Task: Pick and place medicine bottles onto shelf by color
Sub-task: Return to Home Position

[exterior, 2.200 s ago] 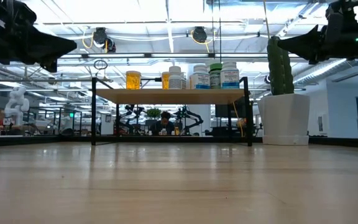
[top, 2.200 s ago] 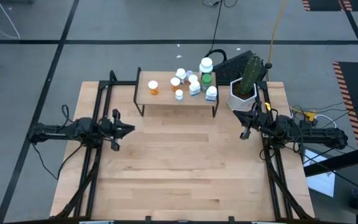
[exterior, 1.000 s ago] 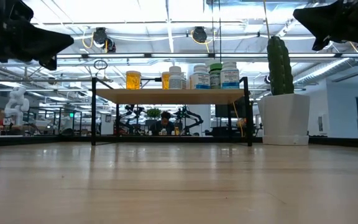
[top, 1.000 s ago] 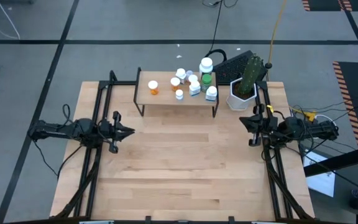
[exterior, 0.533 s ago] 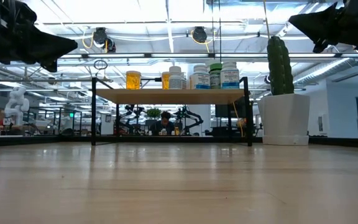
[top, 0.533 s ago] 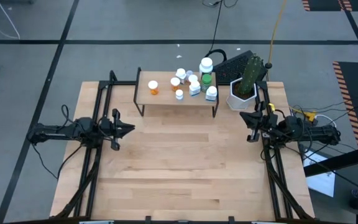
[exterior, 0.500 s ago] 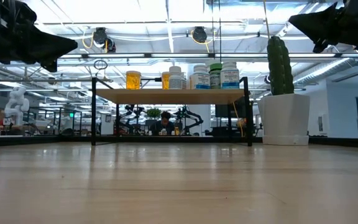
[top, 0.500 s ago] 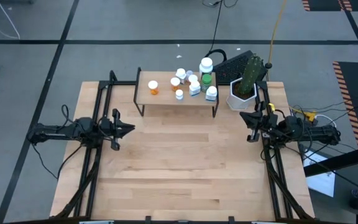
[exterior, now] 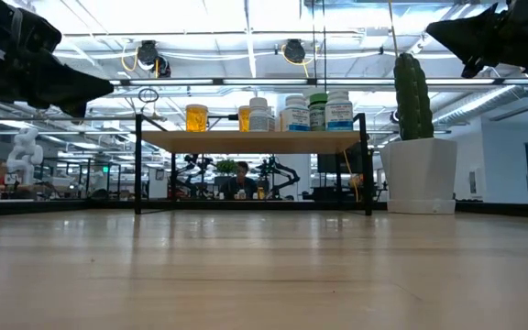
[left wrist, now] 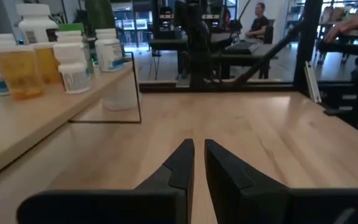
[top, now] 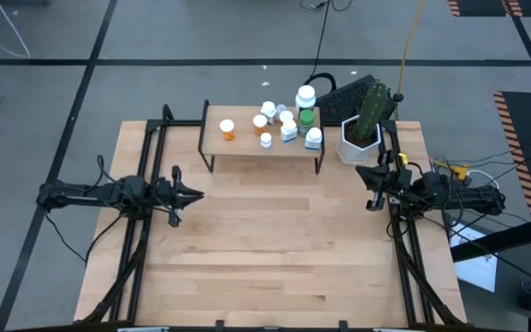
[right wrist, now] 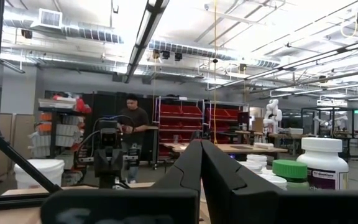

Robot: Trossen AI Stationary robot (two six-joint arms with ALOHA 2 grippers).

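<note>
Shelf loaded, arms parked clear.
White-capped pill bottles (top: 279,120) line the black-legged wooden shelf (top: 245,148); left end effector (top: 196,194), right end effector (top: 372,187) pressed together, empty, at worktop's sides.

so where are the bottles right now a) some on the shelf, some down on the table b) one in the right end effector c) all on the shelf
c: the bottles in view all stand on the shelf, and the left end effector and right end effector are shut on nothing.
</note>
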